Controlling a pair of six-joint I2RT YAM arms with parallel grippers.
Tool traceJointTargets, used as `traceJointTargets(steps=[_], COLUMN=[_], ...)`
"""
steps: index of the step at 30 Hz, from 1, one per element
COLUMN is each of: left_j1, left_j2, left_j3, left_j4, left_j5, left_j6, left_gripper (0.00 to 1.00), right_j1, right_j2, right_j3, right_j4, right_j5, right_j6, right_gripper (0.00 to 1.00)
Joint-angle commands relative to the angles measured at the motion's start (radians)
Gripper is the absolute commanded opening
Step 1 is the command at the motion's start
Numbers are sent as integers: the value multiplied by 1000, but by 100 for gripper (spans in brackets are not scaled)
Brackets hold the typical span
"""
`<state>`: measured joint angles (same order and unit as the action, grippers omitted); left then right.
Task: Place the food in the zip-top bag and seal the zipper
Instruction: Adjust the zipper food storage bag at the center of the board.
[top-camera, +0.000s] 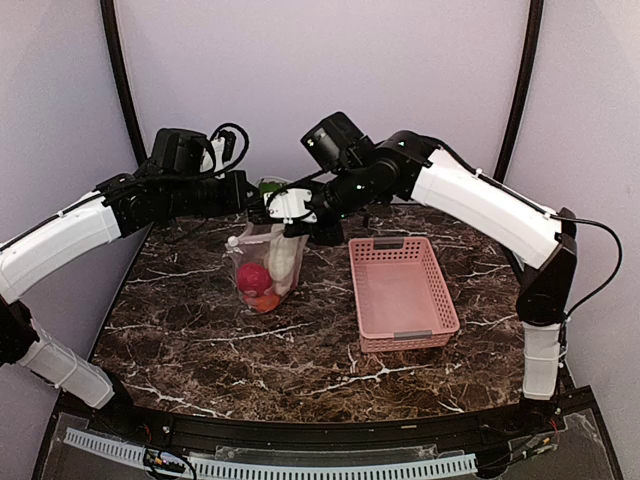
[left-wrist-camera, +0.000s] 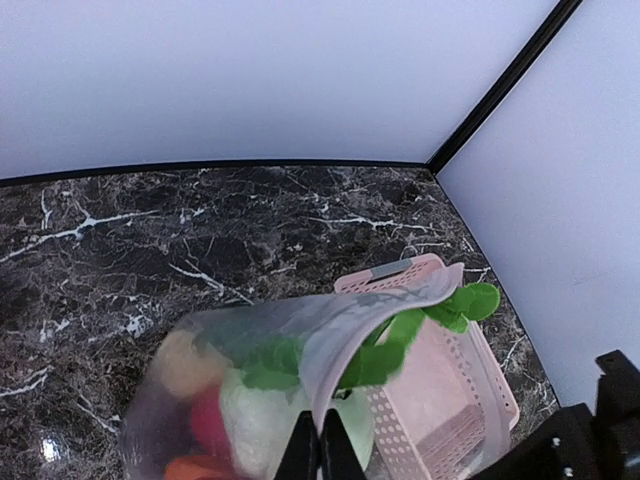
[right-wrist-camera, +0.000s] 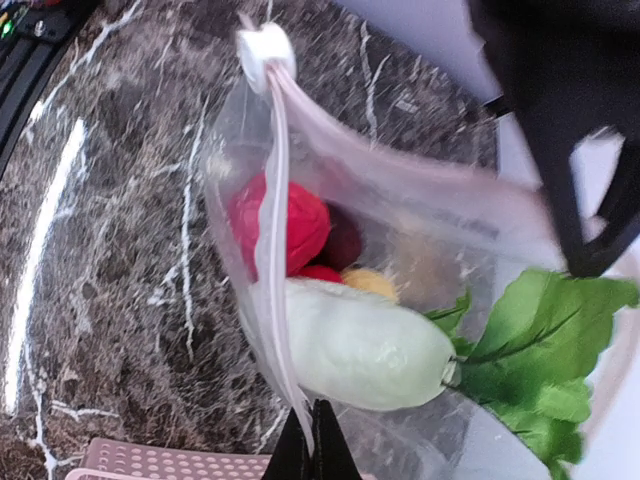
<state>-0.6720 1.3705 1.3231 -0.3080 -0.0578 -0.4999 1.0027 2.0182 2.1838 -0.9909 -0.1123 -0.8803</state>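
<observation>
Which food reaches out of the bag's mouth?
The white radish: its green leaves poke out of the zip-top bag; the red ball and yellow ball lie inside.

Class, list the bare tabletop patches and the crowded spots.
Bare: the table's near strip in front of the zip-top bag and pink basket; the patch left of the bag; a lane between them. Crowded: the back, where the left gripper and right gripper pinch the bag.

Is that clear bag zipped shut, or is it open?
Open. The zip-top bag's two mouth edges gape apart from the slider, and radish leaves stick out.
</observation>
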Motion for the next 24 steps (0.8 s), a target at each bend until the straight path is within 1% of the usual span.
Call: traceJointTargets(steps=[1, 3, 4, 5, 7, 9, 11, 15, 19, 22, 24], left_j1=[-6, -7, -7, -8, -8, -8, -7, -8, -8, -8, -9], left_j2=[16, 63, 64, 47, 0, -19, 1, 66, 118, 103, 86], left_j3=[120, 190, 222, 223, 171, 116, 113, 119, 163, 199, 216], left_j4=[-141, -219, -228, -203, -115, -70, -94, -102, -144, -139, -131], left_j5=[-9, -60, -28, -11, -15, -60, -79, 37, 52, 96, 118], left_j6=[99, 122, 124, 127, 121, 135, 157, 190, 199, 201, 197], left_gripper=[1, 1, 1, 1, 1, 1, 1, 1, 1, 1, 1], right_j1=[27, 30, 32, 33, 34, 34, 32, 30, 30, 30, 30], right_j2=[-124, -151, -143, -127, -90, -67, -60, -47, -23, -33, -64], right_j3=[83, -31, -53, -57, -55, -55, -59, -78, -46, 34, 51], right_j4=[122, 195, 198, 181, 139, 114, 111, 90, 60, 45, 62], right_j5=[-33, -31, -23, -17, -12, -7, -14, -29, -14, -39, -76], right_j6=[-2, -23, -27, -26, -13, -2, 9, 5, 9, 28, 38], right_gripper=[0, 0, 0, 0, 0, 0, 0, 0, 0, 0, 0])
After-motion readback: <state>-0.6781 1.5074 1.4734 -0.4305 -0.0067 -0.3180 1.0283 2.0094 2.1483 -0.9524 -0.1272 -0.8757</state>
